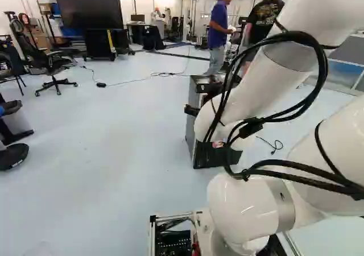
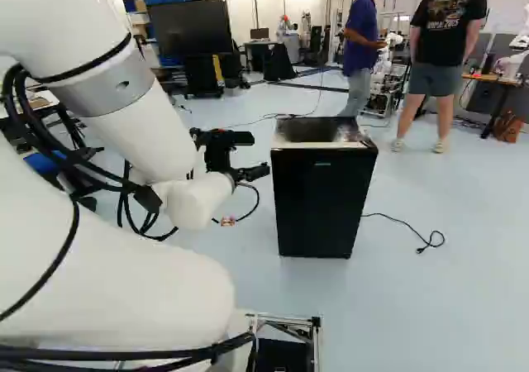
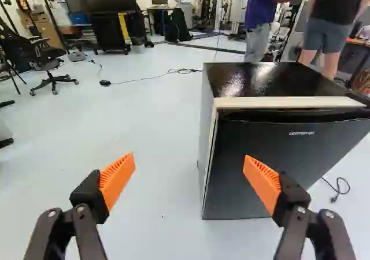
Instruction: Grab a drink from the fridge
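The fridge (image 2: pixel 322 198) stands on the floor (image 3: pixel 144 173) ahead of the base, right of the middle in the right base view and partly behind the arm (image 1: pixel 239 102) in the left base view. The tool (image 2: pixel 258 155) hangs near its upper part, level with the door side. In the wrist view the tool's two fingers are spread wide with nothing gripped: one orange pad (image 3: pixel 263 182) overlaps the view of the door (image 3: pixel 312 150), the other is seen against the floor. The fridge's near upright edge shows ahead, between the two.

Along the side wall (image 3: pixel 206 127) a broad stretch of floor opens out, reaching to an office chair (image 3: pixel 51 63) and a black cable brick (image 3: pixel 104 82) well beyond. On the opposite side, a black cable (image 2: pixel 397 219) ending in a plug trails over the floor beside the fridge, near its foot. More floor lies between the base and the door's lower edge.

The fridge is small and boxy, standing upright. Its black top (image 3: pixel 254 78) is glossy and catches pale reflections. A cream strip (image 3: pixel 289 102) runs along the front edge of that top; beneath it, the flat dark door bears a small light logo near its upper edge. The door covers the front, so the drinks are hidden.
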